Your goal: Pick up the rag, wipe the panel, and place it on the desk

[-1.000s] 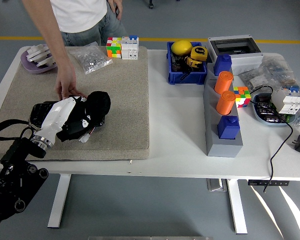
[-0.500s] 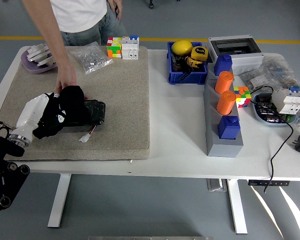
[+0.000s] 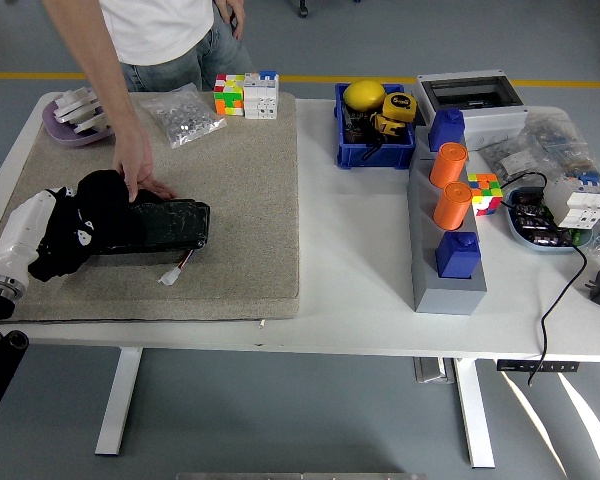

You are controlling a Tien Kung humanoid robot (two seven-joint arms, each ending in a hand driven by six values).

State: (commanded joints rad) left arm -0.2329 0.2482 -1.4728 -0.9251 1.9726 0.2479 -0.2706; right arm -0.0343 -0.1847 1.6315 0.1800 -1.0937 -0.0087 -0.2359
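1. The left hand [image 3: 75,225] lies on the panel's [image 3: 155,226] nine-o'clock end, fingers closed on the black rag [image 3: 98,200] and pressing it flat to wipe.
2. A person's hand [image 3: 137,170] rests on the panel's far edge, likely steadying it against the wiping push.
3. The panel is a dark, glossy, oblong slab; a white connector [image 3: 168,277] trails from its near side.
4. It sits on a coarse beige mat [image 3: 240,200], which should keep it from sliding.
5. The rag looks soft and bunched, draped over the fingers.
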